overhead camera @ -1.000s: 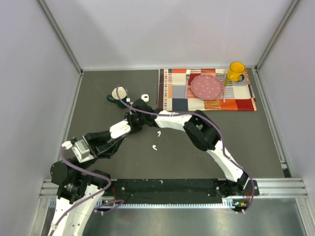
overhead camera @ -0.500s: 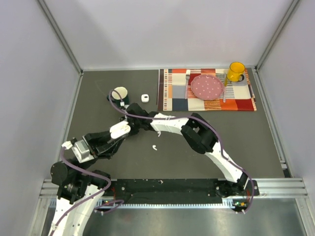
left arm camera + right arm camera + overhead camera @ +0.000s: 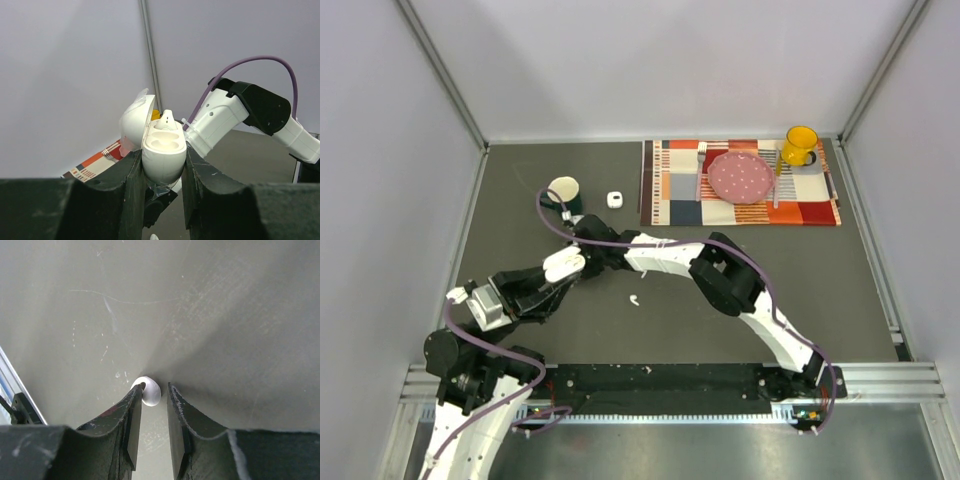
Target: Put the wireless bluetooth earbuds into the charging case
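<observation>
1. L gripper [image 3: 163,161]: clamped on the open case [image 3: 163,146], fingers on both flanks. Lid [image 3: 134,119] is flipped back to the L, mouth up.
2. R gripper [image 3: 154,388]: jaws narrow, not meeting. A small white round bit [image 3: 149,392] sits at the tips, against one finger, w/ a sliver of gap to the other. Prob. an earbud, but can't tell if it's truly pinched.
3. L wrist cam: a white bud tip [image 3: 166,118] pokes up at the case's far rim, just in front of the R arm [image 3: 215,122]. In it or only behind the rim, can't tell. The two hollows facing the cam look empty.
4. Progress, my read: a pick-up off the table looks under way, and no bud is clearly seated yet.
5. Left to do: a loose earbud [image 3: 635,298] lies on the table [image 3: 820,280], near both grippers, off to the R and toward the bases, touching nothing.
6. Beyond the grippers: mug [image 3: 563,190] and a small white box [image 3: 614,199]. Mat [image 3: 670,200] w/ plate [image 3: 740,178] is well apart, far R.
</observation>
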`<state>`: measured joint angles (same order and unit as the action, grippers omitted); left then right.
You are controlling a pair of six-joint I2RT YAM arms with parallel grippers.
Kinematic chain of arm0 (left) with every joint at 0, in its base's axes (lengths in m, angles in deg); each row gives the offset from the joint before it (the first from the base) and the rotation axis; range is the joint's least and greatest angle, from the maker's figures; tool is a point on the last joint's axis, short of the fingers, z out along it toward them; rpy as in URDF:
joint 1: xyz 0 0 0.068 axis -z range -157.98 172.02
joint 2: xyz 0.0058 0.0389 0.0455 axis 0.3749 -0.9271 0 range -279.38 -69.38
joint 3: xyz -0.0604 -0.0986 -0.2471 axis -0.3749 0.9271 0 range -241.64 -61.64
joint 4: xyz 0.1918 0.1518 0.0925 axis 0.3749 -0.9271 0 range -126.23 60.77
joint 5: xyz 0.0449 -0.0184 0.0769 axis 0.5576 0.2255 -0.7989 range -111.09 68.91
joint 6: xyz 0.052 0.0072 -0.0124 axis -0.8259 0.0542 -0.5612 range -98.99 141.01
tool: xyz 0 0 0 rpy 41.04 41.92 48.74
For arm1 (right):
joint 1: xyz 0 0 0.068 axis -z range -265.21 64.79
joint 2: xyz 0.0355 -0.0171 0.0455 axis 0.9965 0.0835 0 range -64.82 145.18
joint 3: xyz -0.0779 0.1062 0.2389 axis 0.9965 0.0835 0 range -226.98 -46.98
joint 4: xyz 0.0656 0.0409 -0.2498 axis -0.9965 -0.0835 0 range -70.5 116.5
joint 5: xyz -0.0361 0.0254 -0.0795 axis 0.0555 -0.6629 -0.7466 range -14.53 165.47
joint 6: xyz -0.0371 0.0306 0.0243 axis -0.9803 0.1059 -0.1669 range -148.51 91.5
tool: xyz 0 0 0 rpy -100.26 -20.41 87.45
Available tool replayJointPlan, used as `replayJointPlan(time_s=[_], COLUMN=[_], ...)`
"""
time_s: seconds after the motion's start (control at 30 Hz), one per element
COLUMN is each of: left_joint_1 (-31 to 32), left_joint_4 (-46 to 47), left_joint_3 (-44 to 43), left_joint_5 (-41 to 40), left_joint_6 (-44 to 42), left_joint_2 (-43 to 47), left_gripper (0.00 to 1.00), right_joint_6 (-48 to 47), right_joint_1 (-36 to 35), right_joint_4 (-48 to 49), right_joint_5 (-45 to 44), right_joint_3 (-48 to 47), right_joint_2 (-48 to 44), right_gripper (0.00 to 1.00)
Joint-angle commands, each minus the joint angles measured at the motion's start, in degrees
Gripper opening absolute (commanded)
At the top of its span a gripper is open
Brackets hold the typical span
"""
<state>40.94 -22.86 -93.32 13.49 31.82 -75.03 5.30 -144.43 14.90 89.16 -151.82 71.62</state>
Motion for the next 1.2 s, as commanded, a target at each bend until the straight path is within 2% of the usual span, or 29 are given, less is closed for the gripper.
replayJointPlan(time_s=[0.0,0.53,0.67,0.87,1.03,1.17], left_joint_1=[0.16,0.16,0.16,0.16,0.16,0.16], left_joint_4=[1.89,1.28,1.28,1.10,0.57,0.22], left_joint_3=[0.30,0.04,0.22,0.13,-0.05,-0.22], left_joint_5=[-1.28,-2.24,-2.86,-3.04,-3.65,-4.00], left_joint_6=[0.97,0.88,0.88,0.88,0.62,0.35], left_joint_2=[0.82,1.08,0.99,1.17,1.61,1.87], left_gripper=[0.00,0.00,0.00,0.00,0.00,0.00], right_joint_6=[-2.95,-2.95,-3.04,-2.34,-2.16,-0.15], right_joint_1=[-0.54,-1.86,-1.86,-1.86,-1.69,-0.02], right_joint_4=[-7.04,-7.13,-7.13,-7.04,-6.77,-4.50], right_joint_5=[-4.29,-3.06,-2.53,-1.74,-4.55,-6.57], right_joint_3=[2.97,-0.10,-1.07,-1.86,-0.37,5.93], right_joint_2=[-1.44,1.19,1.55,1.72,-1.26,-7.14], right_gripper=[0.27,0.27,0.18,0.10,0.08,0.08])
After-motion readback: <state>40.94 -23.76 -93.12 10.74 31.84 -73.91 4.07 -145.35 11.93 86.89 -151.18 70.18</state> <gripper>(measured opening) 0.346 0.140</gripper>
